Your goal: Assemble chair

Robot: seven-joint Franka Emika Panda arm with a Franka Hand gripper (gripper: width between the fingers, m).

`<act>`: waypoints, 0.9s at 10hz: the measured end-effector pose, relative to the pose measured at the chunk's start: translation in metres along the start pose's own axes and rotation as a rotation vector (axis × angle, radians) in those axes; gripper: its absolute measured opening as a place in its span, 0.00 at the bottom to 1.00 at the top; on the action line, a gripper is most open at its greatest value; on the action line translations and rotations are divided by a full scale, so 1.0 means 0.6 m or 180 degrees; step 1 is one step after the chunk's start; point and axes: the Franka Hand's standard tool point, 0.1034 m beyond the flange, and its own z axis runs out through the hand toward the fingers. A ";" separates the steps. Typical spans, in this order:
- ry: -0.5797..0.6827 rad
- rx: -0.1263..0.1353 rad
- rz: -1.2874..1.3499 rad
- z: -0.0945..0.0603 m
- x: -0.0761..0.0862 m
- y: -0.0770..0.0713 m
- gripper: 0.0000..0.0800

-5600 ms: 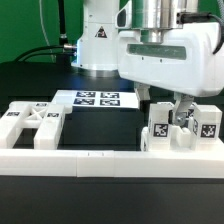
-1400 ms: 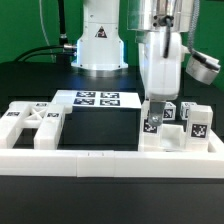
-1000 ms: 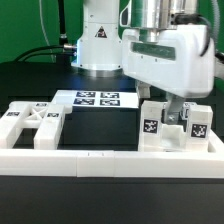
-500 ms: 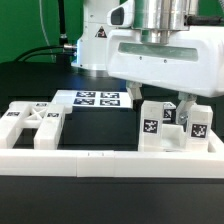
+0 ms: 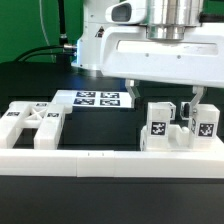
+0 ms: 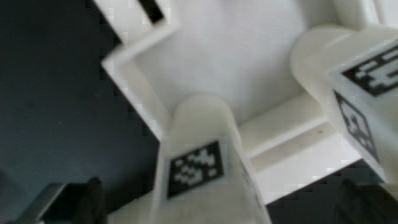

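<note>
— Where do the blocks (image 5: 158,128) stand?
— Near right, side by side behind the rail (image 5: 90,158); the notched piece (image 5: 30,122) lies left.
— And the gripper (image 5: 170,90)?
— Above them; open or closed, can't tell.

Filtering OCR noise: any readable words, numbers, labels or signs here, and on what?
Words or numbers: none readable in either view.
Triangle sticker on the robot base: a sign, too small to read.
Black-and-white square tags on the marker board, the upright chair legs and the notched chair part: patterns only, no text.
</note>
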 end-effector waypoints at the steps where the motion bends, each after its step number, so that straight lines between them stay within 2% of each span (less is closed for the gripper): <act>1: 0.0037 0.0013 -0.0078 -0.001 -0.004 0.003 0.81; 5: 0.0081 0.0016 -0.0165 0.000 -0.005 0.010 0.81; 8: 0.0234 0.0019 -0.0920 -0.003 0.006 0.043 0.81; 9: 0.0274 0.0028 -0.0961 -0.005 0.007 0.042 0.81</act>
